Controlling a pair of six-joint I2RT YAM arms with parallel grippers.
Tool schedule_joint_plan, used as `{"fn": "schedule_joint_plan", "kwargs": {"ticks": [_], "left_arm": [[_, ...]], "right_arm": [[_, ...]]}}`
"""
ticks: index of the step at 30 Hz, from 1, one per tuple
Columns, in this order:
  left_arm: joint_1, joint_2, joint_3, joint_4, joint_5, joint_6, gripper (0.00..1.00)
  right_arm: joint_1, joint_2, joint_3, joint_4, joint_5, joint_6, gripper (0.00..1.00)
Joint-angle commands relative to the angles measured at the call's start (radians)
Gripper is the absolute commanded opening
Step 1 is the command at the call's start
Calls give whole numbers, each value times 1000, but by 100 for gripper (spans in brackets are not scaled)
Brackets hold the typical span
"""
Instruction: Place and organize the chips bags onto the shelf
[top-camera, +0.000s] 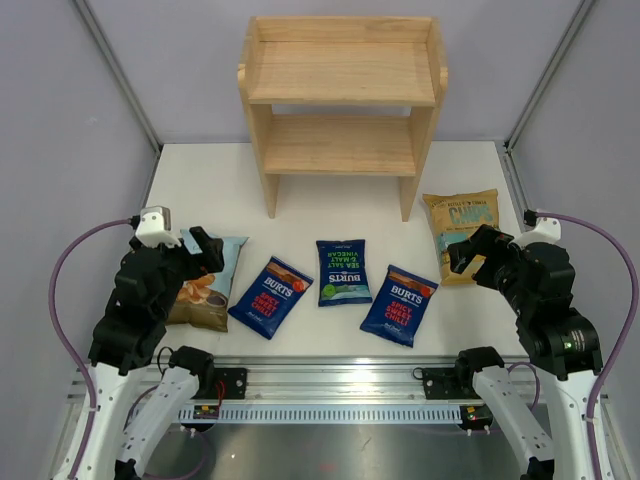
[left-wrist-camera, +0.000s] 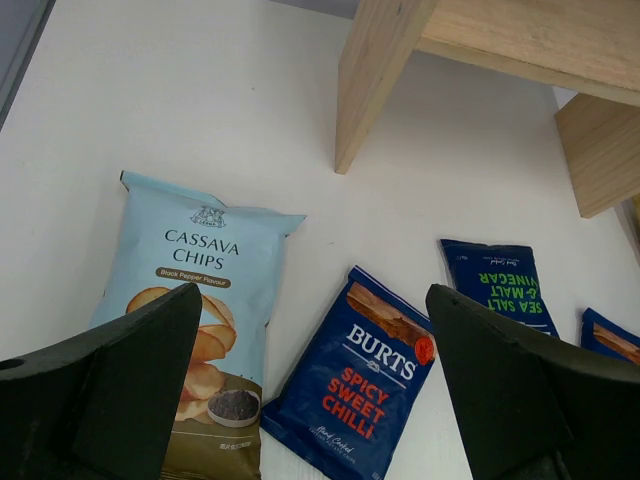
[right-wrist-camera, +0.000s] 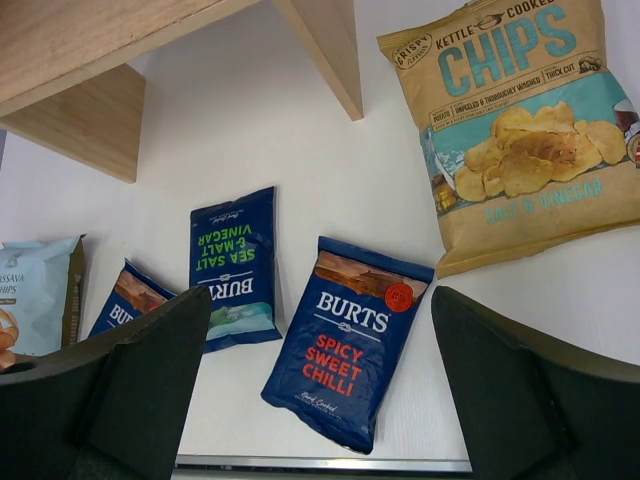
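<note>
Grey walls flank the white table and shelf.

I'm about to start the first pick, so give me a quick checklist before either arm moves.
1. Left gripper open, empty: ok.
2. Right gripper open, empty: ok.
3. Shelf tiers hold no bags: ok.
4. Cassava bag, Spicy Chilli bag beside it, Sea Salt bag, second Spicy Chilli bag, kettle chips bag flat on the table, none overlapping: ok.
5. Bag seals intact: cannot tell.
</note>
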Motion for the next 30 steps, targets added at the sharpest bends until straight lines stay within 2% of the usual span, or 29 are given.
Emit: {"fn": "schedule_joint_plan", "kwargs": {"ticks": [1, 5, 9, 16, 19, 23, 26, 28, 29, 30], "left_arm": [[-3, 15, -9, 49, 20, 4, 99], [-3, 16, -41, 73, 29, -6, 99], [-3, 39, -17, 55, 116, -15, 99], [-3, 191, -30, 73, 277, -101, 99], [-3, 260, -75, 142, 399, -153, 99], [-3, 387, -156, 283, 423, -217, 99], [-14, 493, -191, 329, 388, -207, 99], [-84, 554, -152, 294, 277, -173, 99], [-110, 582, -138, 256, 171, -141, 99], [-133, 645, -127, 241, 146, -133, 99]], "right_arm": [[-2, 1, 6, 36, 3, 10, 100], [-2, -1, 6, 37, -65, 3, 99], [-2, 4, -8, 56, -183, -14, 99], [-2, -1, -63, 109, -358, -3, 99], [-2, -4, -74, 119, -406, -2, 99], [-2, -21, -89, 132, -458, 6, 99], [-4, -36, -113, 160, -516, 23, 100], [-2, -39, -124, 178, -546, 36, 99], [-2, -41, -138, 183, -564, 43, 100], [-2, -41, -146, 198, -575, 49, 99]]}}
